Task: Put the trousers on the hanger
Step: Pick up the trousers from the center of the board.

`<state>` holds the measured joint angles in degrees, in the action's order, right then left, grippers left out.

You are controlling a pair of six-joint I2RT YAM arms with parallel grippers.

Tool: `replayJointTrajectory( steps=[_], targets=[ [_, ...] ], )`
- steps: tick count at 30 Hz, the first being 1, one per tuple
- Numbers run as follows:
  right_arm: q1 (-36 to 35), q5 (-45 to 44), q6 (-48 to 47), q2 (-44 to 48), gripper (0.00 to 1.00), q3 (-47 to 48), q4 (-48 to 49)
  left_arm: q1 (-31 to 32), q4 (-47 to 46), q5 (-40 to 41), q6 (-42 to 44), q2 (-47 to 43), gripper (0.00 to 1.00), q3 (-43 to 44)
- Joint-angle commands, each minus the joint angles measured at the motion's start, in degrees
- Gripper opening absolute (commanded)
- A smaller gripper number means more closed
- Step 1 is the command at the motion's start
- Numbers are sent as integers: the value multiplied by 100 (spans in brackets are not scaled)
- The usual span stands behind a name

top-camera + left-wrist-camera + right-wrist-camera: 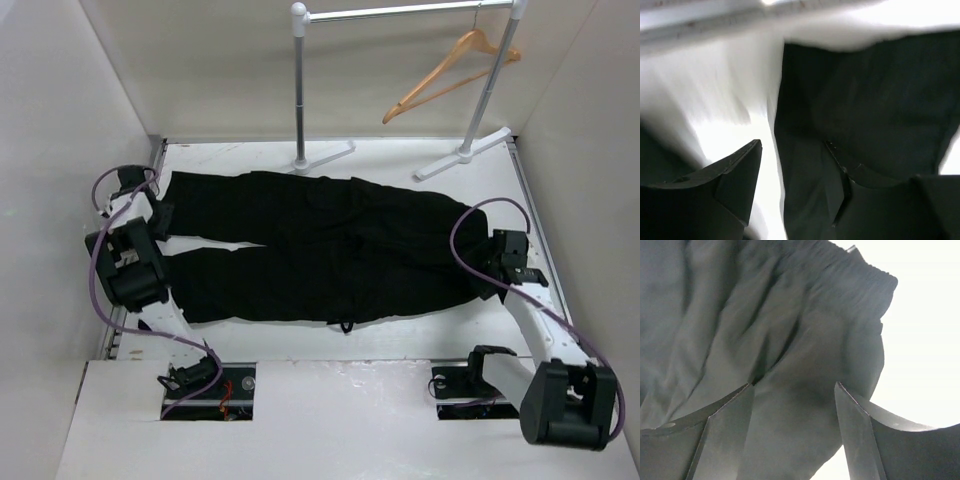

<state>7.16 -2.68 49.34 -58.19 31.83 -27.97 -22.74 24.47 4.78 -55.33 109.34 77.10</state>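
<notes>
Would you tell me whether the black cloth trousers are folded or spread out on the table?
Spread out: the black cloth trousers lie flat at full length, both legs extended leftward, waistband at the right.

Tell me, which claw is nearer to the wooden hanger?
Right. The right claw is over the waistband of the trousers, on the side of the hanger; the left claw is at the opposite leg ends.

The left arm (135, 270) folds back at its elbow, and the left gripper (792, 147) points down with its jaws apart. The right arm (535, 325) stretches forward, and the right gripper (792, 385) also gapes downward
</notes>
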Motion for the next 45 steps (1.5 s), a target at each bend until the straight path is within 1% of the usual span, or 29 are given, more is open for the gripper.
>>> replayJointTrajectory(
  steps=[1, 2, 4, 5, 6, 7, 8, 9, 10, 12, 15, 18, 20, 23, 27, 30, 34, 35, 37, 39, 41, 43, 45],
  targets=[
    [-368, -102, 14, 474, 72, 227, -358, 143, 189, 137, 189, -1272, 49, -378],
    [-473, -84, 5, 615, 70, 201, -446, 143, 286, 207, 189, -1605, 49, -632],
    [-719, -31, -4, 861, 59, 139, -587, 125, 531, 243, 172, -2229, 49, -1194],
    [-894, -5, -4, 975, 46, 130, -674, 73, 759, 261, 137, -2711, 48, -1650],
    [-1061, 21, -4, 1046, 31, 130, -745, 20, 909, 313, 128, -3029, 47, -1907],
    [-1246, 56, -12, 1082, 23, 147, -806, -76, 1145, 383, 110, -3502, 46, -2292],
    [-1421, 100, -12, 1082, 20, 174, -824, -164, 1418, 453, 84, -3951, 46, -2609],
    [-1597, 153, -30, 1073, 19, 183, -833, -261, 1742, 524, 66, -4373, 44, -2882],
    [-1773, 197, -39, 1047, 19, 191, -798, -366, 2094, 577, 31, -4734, 43, -3094],
    [-2029, 259, -82, 977, 23, 209, -728, -533, 2823, 621, -65, -5289, 41, -3384],
    [-2354, 338, -135, 880, 39, 192, -562, -543, 3440, 796, -293, -5703, 41, -3684],
    [-2565, 487, -179, 836, 53, 148, -412, -639, 3731, 937, -522, -5950, 41, -3930],
    [-2679, 619, -197, 810, 60, 130, -333, -867, 3522, 937, -558, -6099, 44, -4202],
    [-2777, 786, -179, 783, 64, 77, -245, -1123, 3004, 937, -566, -6126, 45, -4475],
    [-2777, 927, -293, 801, 68, 77, -297, -1395, 2485, 981, -646, -5889, 45, -4756],
    [-2680, 945, -364, 801, 69, 34, -315, -1553, 1731, 990, -628, -5758, 46, -5020],
    [-2584, 945, -294, 731, 69, 7, -315, -1677, 834, 920, -654, -5214, 46, -5152],
    [-2540, 945, -259, 704, 68, -2, -306, -1668, 631, 894, -646, -5073, 43, -5144],
    [-2365, 892, -206, 678, 65, -28, -306, -1677, 341, 850, -646, -4731, 35, -5082],
    [-2040, 787, -75, 739, 61, -89, -367, -1677, 77, 736, -637, -4388, 20, -5012],
    [-1566, 594, 14, 818, 59, -160, -490, -1677, 6, 622, -637, -4168, 11, -4872],
    [-943, 383, 67, 897, 60, -186, -683, -1572, 66, 621, -593, -4140, 5, -4574],
    [-520, 146, 206, 880, 61, -204, -876, -1361, 250, 726, -549, -4306, 4, -4328]
  ],
)
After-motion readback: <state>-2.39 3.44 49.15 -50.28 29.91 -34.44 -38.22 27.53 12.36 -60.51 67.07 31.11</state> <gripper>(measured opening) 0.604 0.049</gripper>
